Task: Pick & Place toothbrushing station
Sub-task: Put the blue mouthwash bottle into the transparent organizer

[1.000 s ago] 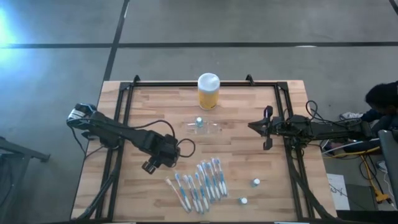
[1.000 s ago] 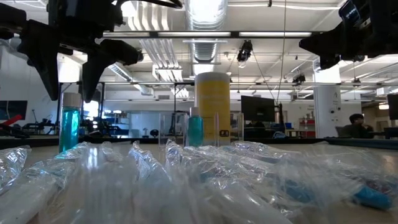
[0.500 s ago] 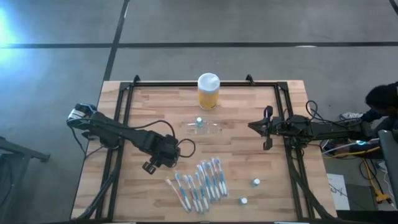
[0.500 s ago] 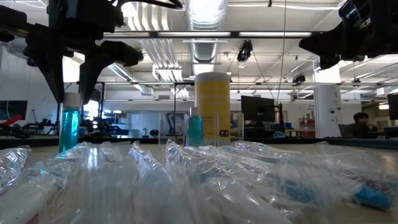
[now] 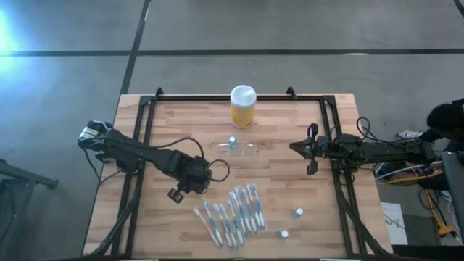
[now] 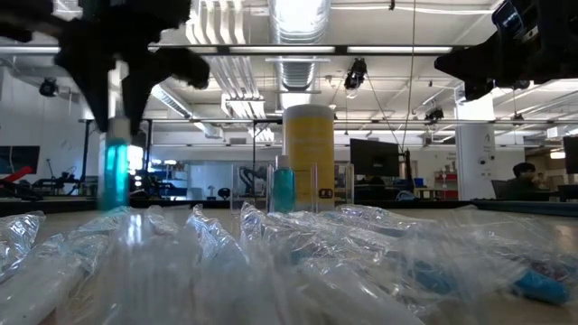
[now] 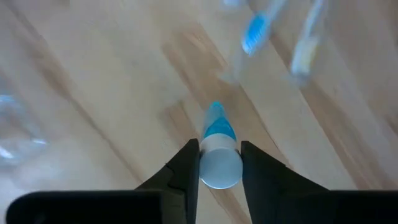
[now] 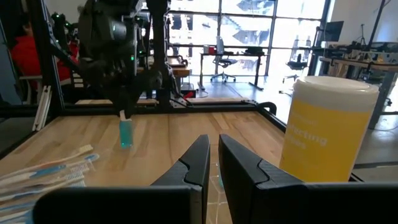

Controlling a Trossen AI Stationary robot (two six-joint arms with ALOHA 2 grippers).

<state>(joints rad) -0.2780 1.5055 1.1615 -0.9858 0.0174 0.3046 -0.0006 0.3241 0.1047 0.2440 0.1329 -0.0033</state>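
Observation:
The clear toothbrushing station [image 5: 245, 149] stands mid-table near the yellow jar [image 5: 243, 106], with a small blue tube [image 6: 284, 188] upright in it. My left gripper [image 5: 190, 177] is left of the wrapped toothbrushes [image 5: 233, 213], pointing down and shut on another small blue tube with a white cap [image 7: 217, 127]. This tube also shows in the low view [image 6: 113, 176] and in the right wrist view [image 8: 126, 134]. My right gripper [image 5: 293, 147] waits at the right, above the table, shut and empty. My left gripper pinches the tube's white cap [image 7: 219, 167] between its two fingers, one on each side. The fingers come from above, pointing down. The tube hangs upright below them. I cannot tell whether its bottom is clear of the table.
Several wrapped toothbrushes lie fanned out near the front edge and fill the low view's foreground [image 6: 298, 262]. Two more white-capped tubes [image 5: 298, 212] [image 5: 283, 234] stand at the front right. A black frame [image 5: 145, 116] runs along the table's sides. A person [image 5: 446, 116] is beyond the right edge.
My left gripper has come down over the tube's cap and shut on it. The tube has then shifted a little toward the table's right and slightly up, still upright.

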